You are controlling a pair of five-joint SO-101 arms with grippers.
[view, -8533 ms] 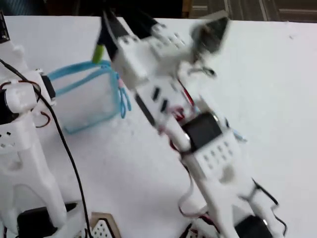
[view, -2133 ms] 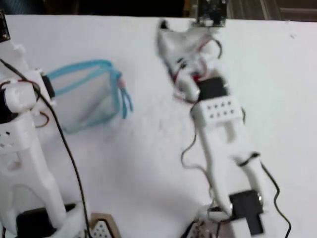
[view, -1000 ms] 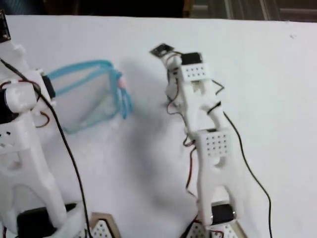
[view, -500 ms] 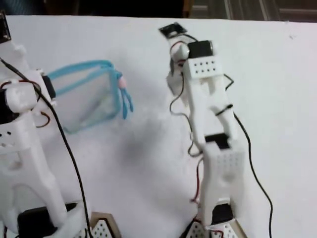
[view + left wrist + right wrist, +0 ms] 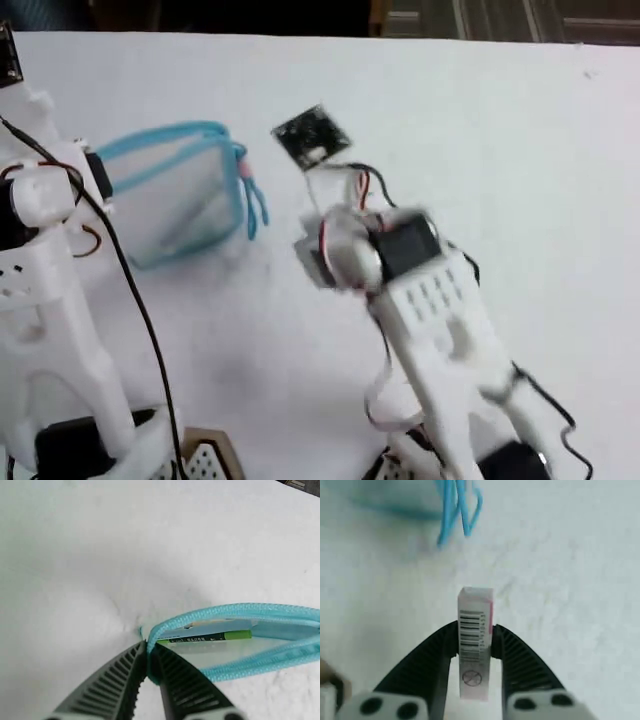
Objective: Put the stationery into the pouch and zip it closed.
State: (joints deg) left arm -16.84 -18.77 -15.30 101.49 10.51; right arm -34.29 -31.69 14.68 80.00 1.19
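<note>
The pouch [image 5: 172, 190] lies at the table's left, translucent with a blue zipper edge [image 5: 225, 611], its mouth open. A green pen [image 5: 206, 637] lies inside it. My left gripper [image 5: 149, 652] is shut on the pouch's end, pinching the blue edge. My right gripper [image 5: 475, 629] is shut on a small white and pink eraser [image 5: 475, 615] with a barcode label, held above the bare table. The pouch's blue pull cords [image 5: 461, 507] lie a short way ahead of the eraser. In the high view the right arm [image 5: 425, 300] stands just right of the pouch.
The left arm [image 5: 45, 260] rises along the table's left edge, with a black cable [image 5: 140, 320] hanging beside it. Bare white table [image 5: 520, 150] stretches to the right and far side.
The right arm has pulled back from the table's far middle and swung toward the pouch. The left arm and the pouch have not moved.
</note>
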